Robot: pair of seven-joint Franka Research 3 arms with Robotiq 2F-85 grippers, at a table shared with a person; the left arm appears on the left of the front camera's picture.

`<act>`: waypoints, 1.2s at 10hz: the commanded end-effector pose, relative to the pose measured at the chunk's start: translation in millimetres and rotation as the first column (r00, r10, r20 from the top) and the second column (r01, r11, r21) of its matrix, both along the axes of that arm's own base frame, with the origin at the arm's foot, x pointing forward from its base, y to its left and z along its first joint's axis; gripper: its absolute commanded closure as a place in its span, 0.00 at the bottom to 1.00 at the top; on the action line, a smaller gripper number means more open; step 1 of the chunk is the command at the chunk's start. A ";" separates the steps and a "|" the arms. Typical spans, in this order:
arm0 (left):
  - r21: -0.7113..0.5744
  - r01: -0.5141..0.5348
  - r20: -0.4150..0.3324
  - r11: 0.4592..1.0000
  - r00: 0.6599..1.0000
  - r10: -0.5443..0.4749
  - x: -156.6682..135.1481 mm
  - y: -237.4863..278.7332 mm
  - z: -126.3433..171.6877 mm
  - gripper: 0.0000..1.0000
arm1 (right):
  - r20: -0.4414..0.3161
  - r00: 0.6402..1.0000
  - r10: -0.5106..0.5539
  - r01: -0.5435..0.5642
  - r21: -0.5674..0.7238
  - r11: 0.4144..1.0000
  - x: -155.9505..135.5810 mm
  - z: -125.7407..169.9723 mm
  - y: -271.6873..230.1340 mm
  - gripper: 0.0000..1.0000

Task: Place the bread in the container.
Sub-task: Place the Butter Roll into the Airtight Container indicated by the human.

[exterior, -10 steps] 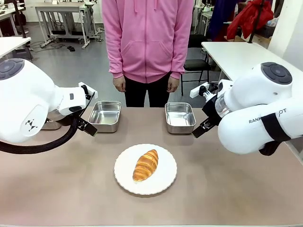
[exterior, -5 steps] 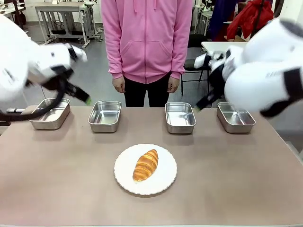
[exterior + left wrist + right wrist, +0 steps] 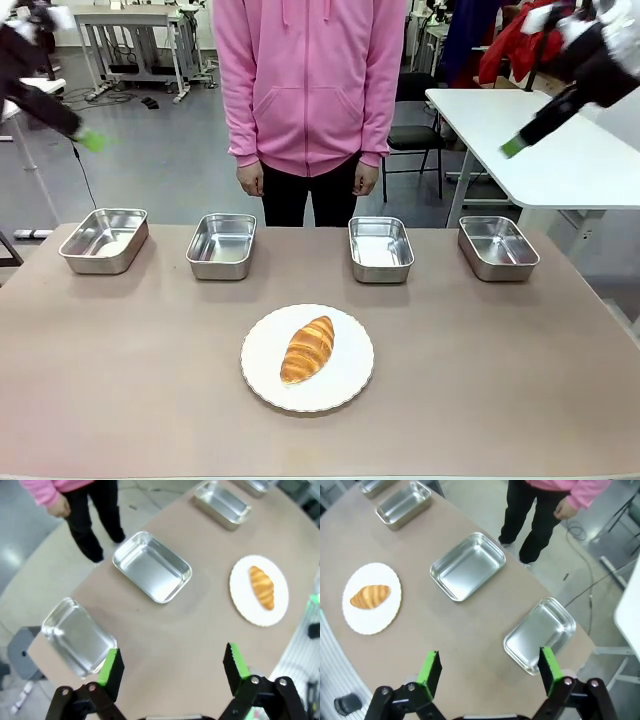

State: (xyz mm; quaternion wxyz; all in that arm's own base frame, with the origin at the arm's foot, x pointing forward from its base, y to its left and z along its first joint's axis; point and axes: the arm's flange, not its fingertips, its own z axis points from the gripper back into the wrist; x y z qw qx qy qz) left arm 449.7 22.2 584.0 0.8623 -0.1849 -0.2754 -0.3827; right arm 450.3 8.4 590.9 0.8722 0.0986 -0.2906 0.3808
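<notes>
The bread (image 3: 307,348), a golden-brown ridged loaf, lies on a round white plate (image 3: 348,384) at the table's near middle. Four alike steel containers stand empty in a row behind it: far left (image 3: 104,240), left of centre (image 3: 221,245), right of centre (image 3: 380,248) and far right (image 3: 497,247). My left gripper (image 3: 93,141) hangs high at the upper left, open and empty. My right gripper (image 3: 513,147) is high at the upper right, also open. From the left wrist, the open left gripper (image 3: 172,662) looks down on the bread (image 3: 262,586). The right gripper (image 3: 488,666) sees the bread (image 3: 370,596) far below.
A person in a pink hoodie (image 3: 310,80) stands at the far edge, hands hanging at the sides. A white table (image 3: 560,150) stands behind on the right. Bare brown tabletop (image 3: 150,380) surrounds the plate.
Both arms have risen and swung outward from low over the table to the upper corners, uncovering the two outer trays. Bread, plate and trays have not moved.
</notes>
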 end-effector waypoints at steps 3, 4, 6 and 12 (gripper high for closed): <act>-0.117 0.168 0.028 0.979 0.986 -0.166 35.6 98.3 -22.8 0.00 | -0.034 0.998 0.058 -0.051 0.193 0.980 40.1 -17.2 -80.9 0.00; -0.111 0.185 0.055 0.976 0.982 -0.180 33.7 105.3 -33.2 0.00 | -0.013 0.999 0.032 -0.029 0.205 0.978 32.5 -21.4 -89.1 0.00; -0.099 0.147 0.040 0.984 0.989 -0.144 21.0 109.5 -31.6 0.00 | -0.031 0.999 0.021 -0.015 0.176 0.984 30.7 -22.3 -89.3 0.00; -0.182 0.126 0.022 0.975 0.992 -0.124 22.3 143.5 -25.7 0.00 | 0.075 0.997 -0.029 0.008 0.270 0.963 33.7 -3.2 -115.3 0.00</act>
